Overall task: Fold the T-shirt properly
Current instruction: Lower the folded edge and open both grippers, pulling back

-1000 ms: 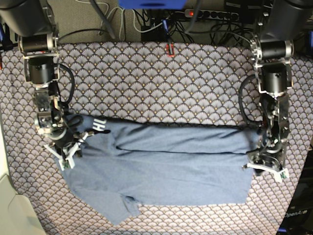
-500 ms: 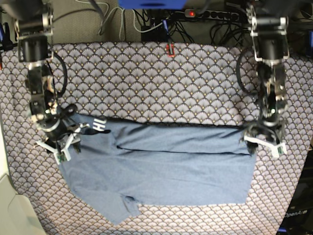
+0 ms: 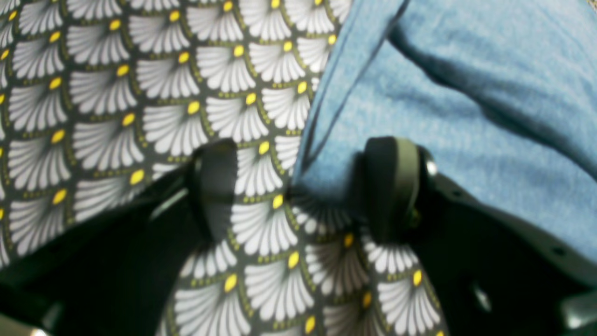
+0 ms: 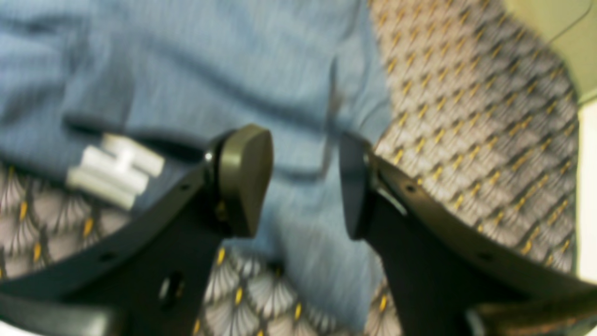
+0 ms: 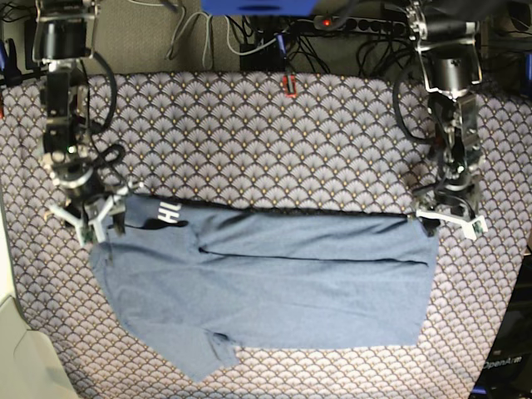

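Between the left gripper's (image 3: 298, 186) parted pads sits the T-shirt (image 3: 466, 93) corner, unclamped. Under the right gripper (image 4: 305, 179), jaws apart, lies blue cloth. From the base view, both have let go and the right one has risen; the fold lies flat, so another fold seems due.

One blue T-shirt (image 5: 274, 283) is seen on one table cloth (image 5: 249, 141) (the one with fan shapes). Two grippers are counted: the left gripper (image 5: 450, 218) and the right gripper (image 5: 86, 214).
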